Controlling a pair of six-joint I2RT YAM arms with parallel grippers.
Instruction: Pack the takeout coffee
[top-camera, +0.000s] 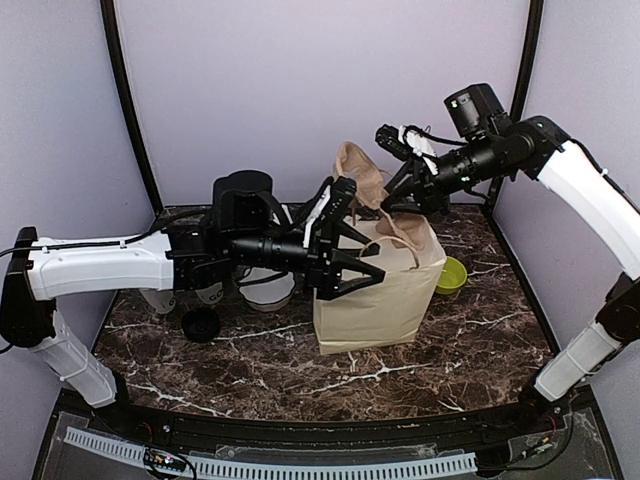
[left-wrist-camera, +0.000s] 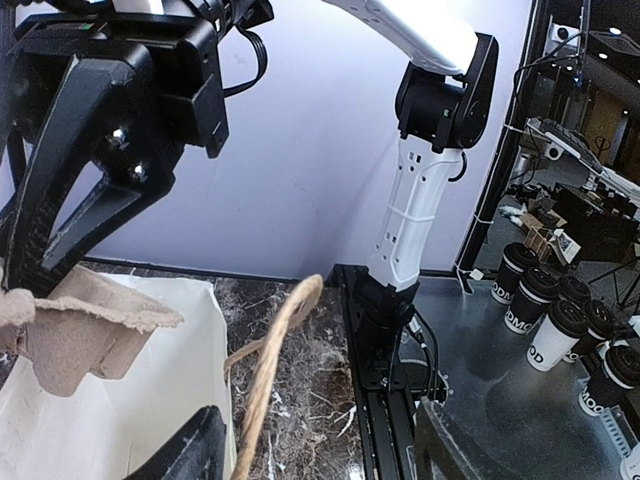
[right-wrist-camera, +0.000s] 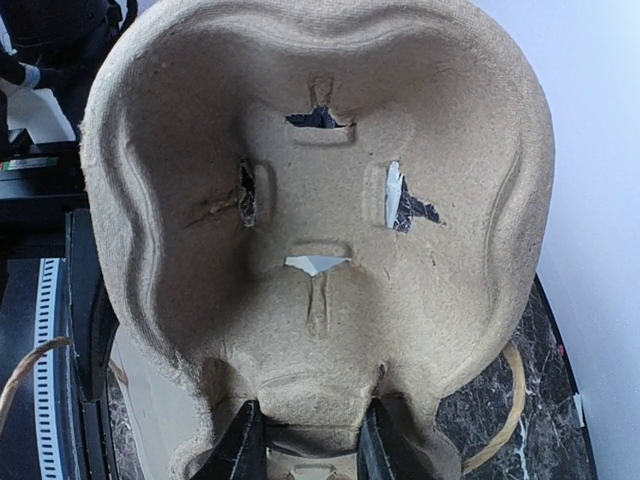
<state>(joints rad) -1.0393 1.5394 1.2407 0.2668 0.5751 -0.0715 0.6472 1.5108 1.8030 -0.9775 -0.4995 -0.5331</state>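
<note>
Nearest us, on the left of the dark, white-veined marble table (top-camera: 250, 370), lies a round black plastic lid (top-camera: 200, 323). Just behind it, under the left arm, we see a tall white paper cup (top-camera: 210, 293) with black lettering and a second white paper cup (top-camera: 160, 300) further left. The arm hides most of both, so we cannot tell whether they stand or lie, nor which one the lid belongs to. A white scalloped bowl (top-camera: 268, 290) sits just to their right, also half covered.

The left gripper (top-camera: 345, 265) hangs at the top left corner of a tan kraft paper bag (top-camera: 385, 300) that stands upright mid-table. Its fingers are spread wide and grip nothing. In the left wrist view the bag's twisted rope handle rises in the gap between them, and we cannot see it touching either one. A corner of the brown moulded-pulp cup carrier shows to the left of it.

Just right of the bag, slightly further back, is a small lime-green bowl (top-camera: 452, 275).

Further still, the carrier rises on edge out of the bag's open top. The right gripper (top-camera: 398, 200) holds it, the fingertips (right-wrist-camera: 245, 450) pinched close on the carrier's narrow middle.

(Outside the cell, past the right arm's base, a cluster of lidded, mostly black cups (left-wrist-camera: 548, 335) stands on a grey surface.)
</note>
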